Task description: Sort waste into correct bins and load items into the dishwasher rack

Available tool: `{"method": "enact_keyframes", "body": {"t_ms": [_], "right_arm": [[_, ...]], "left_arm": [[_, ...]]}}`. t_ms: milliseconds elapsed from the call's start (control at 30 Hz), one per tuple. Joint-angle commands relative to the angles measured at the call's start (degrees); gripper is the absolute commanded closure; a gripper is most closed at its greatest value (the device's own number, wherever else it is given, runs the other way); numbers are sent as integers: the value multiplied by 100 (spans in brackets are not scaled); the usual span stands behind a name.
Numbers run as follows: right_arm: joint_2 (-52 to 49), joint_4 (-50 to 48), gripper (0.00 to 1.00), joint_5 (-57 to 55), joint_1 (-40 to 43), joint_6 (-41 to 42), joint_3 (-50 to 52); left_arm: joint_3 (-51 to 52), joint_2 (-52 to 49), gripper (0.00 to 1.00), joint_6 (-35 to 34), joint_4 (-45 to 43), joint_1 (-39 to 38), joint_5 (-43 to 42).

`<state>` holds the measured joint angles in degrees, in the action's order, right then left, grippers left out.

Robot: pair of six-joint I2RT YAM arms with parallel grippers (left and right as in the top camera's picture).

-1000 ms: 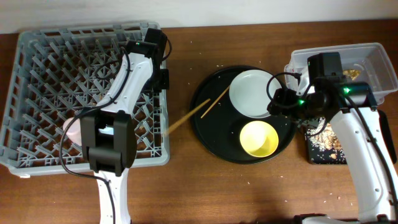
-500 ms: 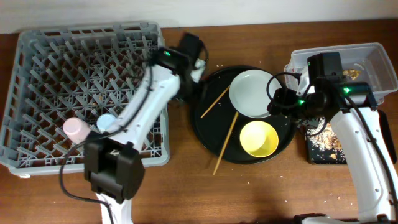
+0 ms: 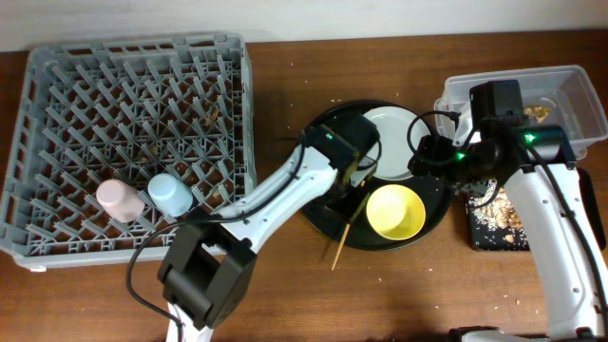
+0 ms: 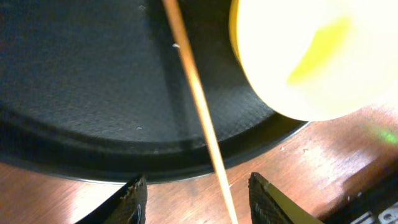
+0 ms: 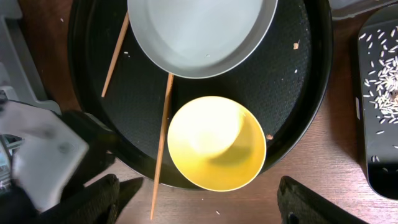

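Observation:
My left gripper [image 3: 344,193] is open over the large round black tray [image 3: 318,204], its jaws [image 4: 196,200] either side of a wooden chopstick [image 4: 198,102] that juts over the tray's front rim [image 3: 340,245]. A second chopstick [image 5: 115,56] lies on the tray beside the grey-white plate [image 3: 391,142]. The yellow bowl [image 3: 396,211] stands in front of the plate, and also shows in the right wrist view [image 5: 216,144]. My right gripper [image 3: 435,157] is open and empty [image 5: 208,205] above the tray's right side. The pink cup [image 3: 119,199] and light-blue cup [image 3: 171,195] sit upside down in the grey dishwasher rack [image 3: 57,76].
The clear tub [image 3: 570,90] stands at the far right with golden-brown bits inside. The shallow black tray [image 3: 499,226] in front of it holds scattered grains [image 5: 382,87]. A few crumbs lie on the wooden table round the tray.
My left arm has swung from the rack's right side across to the round tray and now straddles a chopstick. That chopstick has shifted on the tray. The right arm has not moved.

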<state>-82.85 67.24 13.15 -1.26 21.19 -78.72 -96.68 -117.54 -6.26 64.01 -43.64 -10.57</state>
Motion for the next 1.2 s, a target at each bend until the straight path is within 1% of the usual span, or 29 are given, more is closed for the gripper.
{"method": "enact_keyframes", "body": {"t_ms": [0,67,167,233,300,333,533,600,633,667,733,833,933,1000,1067,1167], "right_arm": [[-2,4,18,13,15,28,-2],[-2,2,18,13,15,31,-2],[-2,2,18,13,15,31,-2],[-2,0,18,15,15,31,-2],[-2,0,18,15,15,31,-2],[-2,2,18,15,15,33,-2],[-2,2,18,15,15,31,-2],[-2,2,18,15,15,31,-2],[-2,2,18,15,15,31,-2],[-2,2,18,15,15,31,-2],[-2,2,18,15,15,31,-2],[-2,2,18,15,15,31,-2],[-2,2,18,15,15,31,-2],[-2,2,18,15,15,31,-2],[-2,0,18,15,15,31,-2],[-2,0,18,13,15,28,-2]], "left_arm": [[535,-11,48,-61,-391,-109,-55],[894,-20,48,-267,-820,-92,-61],[1237,-20,49,-315,-1329,-87,-81],[1276,-31,58,-315,-1405,-98,-79],[1276,-42,70,-315,-1412,-101,-61],[1276,-55,72,-319,-1412,-101,-61],[1281,-186,73,-354,-1410,-122,-81],[1279,-210,84,-356,-1408,-120,-87],[1252,-208,88,-356,-1401,-120,-85],[1163,-208,95,-356,-1335,-109,-81],[809,-199,99,-354,-1093,-20,55],[122,-101,100,-354,-494,205,372],[-638,197,100,-356,302,708,802],[-828,415,100,-404,474,1071,1064],[-831,595,100,-662,490,1486,1366],[-824,549,100,-940,483,2155,1384]]}}
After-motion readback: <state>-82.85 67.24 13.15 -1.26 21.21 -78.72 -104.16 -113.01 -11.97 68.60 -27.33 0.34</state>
